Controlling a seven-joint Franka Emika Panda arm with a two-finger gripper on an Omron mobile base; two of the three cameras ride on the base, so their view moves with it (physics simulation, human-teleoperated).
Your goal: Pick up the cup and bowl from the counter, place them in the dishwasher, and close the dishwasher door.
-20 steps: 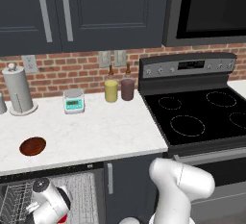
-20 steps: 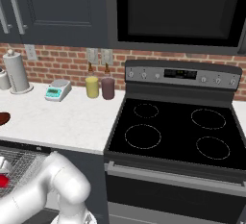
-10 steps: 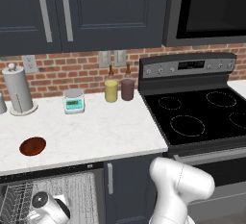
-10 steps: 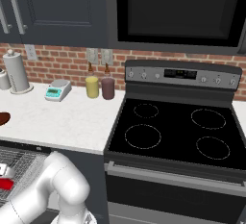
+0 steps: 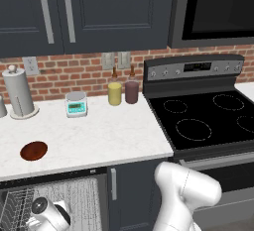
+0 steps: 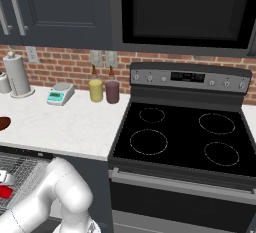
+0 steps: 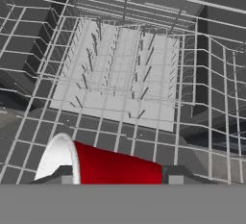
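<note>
The red cup (image 7: 115, 168) lies on its side low in the dishwasher's grey wire rack (image 7: 125, 74), white mouth to the left. My gripper (image 7: 121, 179) is open around it, one fingertip at each end of the cup. From the right base view the cup (image 6: 5, 192) shows as a red patch at the left edge, inside the rack (image 6: 25, 169). The reddish-brown bowl (image 5: 33, 150) rests on the white counter (image 5: 99, 131), above the open dishwasher (image 5: 15, 205). The dishwasher door is folded down open, partly in view beneath the rack.
At the back of the counter stand a paper towel roll (image 5: 19, 93), a small scale (image 5: 76, 104), a yellow tumbler (image 5: 114, 93) and a maroon tumbler (image 5: 131, 91). The black stovetop (image 5: 208, 118) lies to the right. Rack tines rise ahead of the hand.
The hand has sunk lower into the rack with the cup. The fingers have spread apart from their earlier tight hold.
</note>
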